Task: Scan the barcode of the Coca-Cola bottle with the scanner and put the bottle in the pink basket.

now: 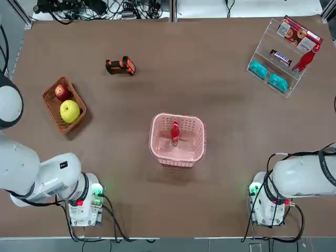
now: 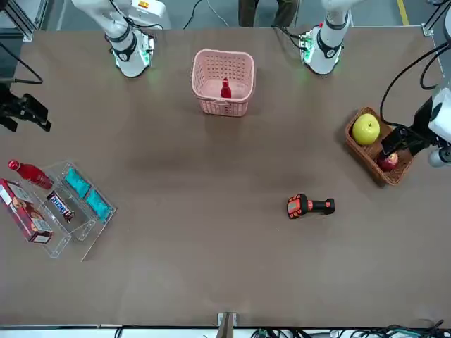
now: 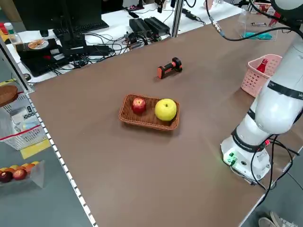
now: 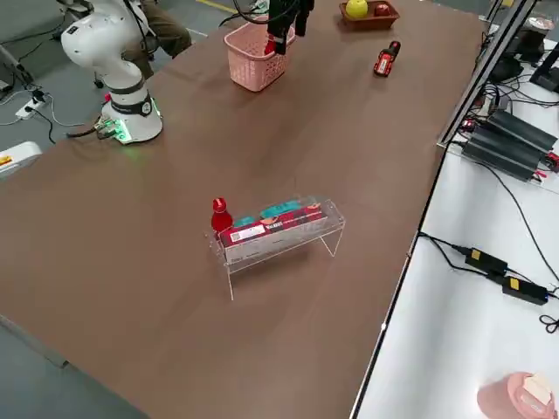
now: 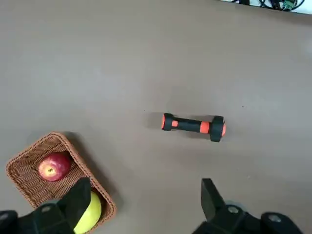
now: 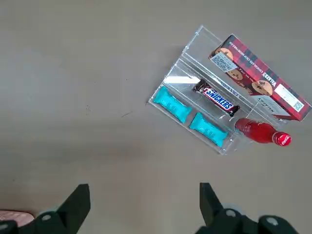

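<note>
A small red Coca-Cola bottle [image 1: 175,132] stands upright inside the pink basket [image 1: 178,160] at the table's middle, also seen from across the table as the bottle [image 2: 225,88] in the basket [image 2: 223,107]. The black and orange scanner [image 1: 121,65] lies on its side on the far left part of the table, alone. Held high above it, my left gripper [image 5: 146,185] is open and empty, with the scanner [image 5: 194,126] below. My right gripper [image 6: 144,187] is also open and empty, raised over the table's right half.
A clear acrylic rack [image 1: 262,50] at the far right holds a twin red bottle [image 1: 306,59], a chocolate bar, teal packs and a red box. A brown wicker tray [image 1: 51,107] with a red and a yellow apple sits at the left. Cables run beyond the far edge.
</note>
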